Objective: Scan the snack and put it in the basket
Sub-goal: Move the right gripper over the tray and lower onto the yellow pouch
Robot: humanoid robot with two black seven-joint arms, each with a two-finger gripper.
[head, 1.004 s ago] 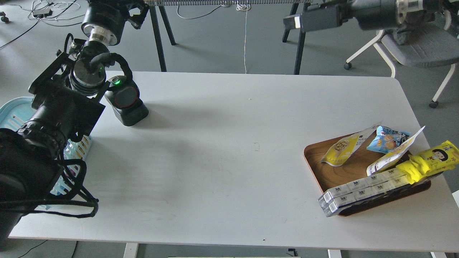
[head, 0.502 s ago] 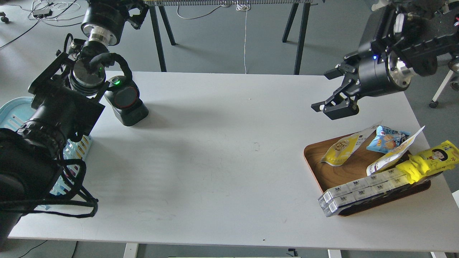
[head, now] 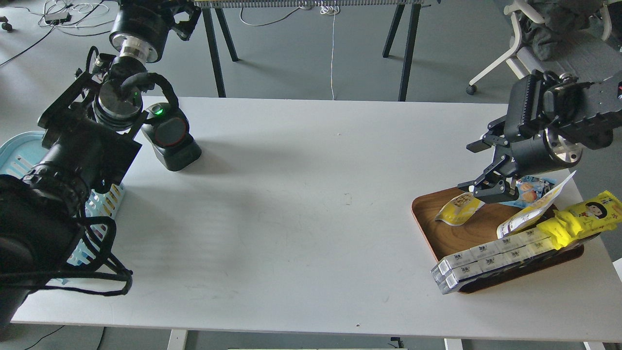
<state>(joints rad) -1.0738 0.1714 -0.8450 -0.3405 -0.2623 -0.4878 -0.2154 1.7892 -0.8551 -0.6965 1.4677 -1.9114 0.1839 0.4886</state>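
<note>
The white surface [head: 311, 228] carries a black scanner [head: 171, 141] with a green light near its far left corner, a light blue basket [head: 19, 155] at its left edge, and a brown wooden tray [head: 452, 233] of snack packets at its right.

Bright even overhead light, soft shadows on the white table [head: 311, 218], sharp focus, no glare

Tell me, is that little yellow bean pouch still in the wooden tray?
Yes. The snack lies in the wooden tray, with the right gripper open just above it.
</note>
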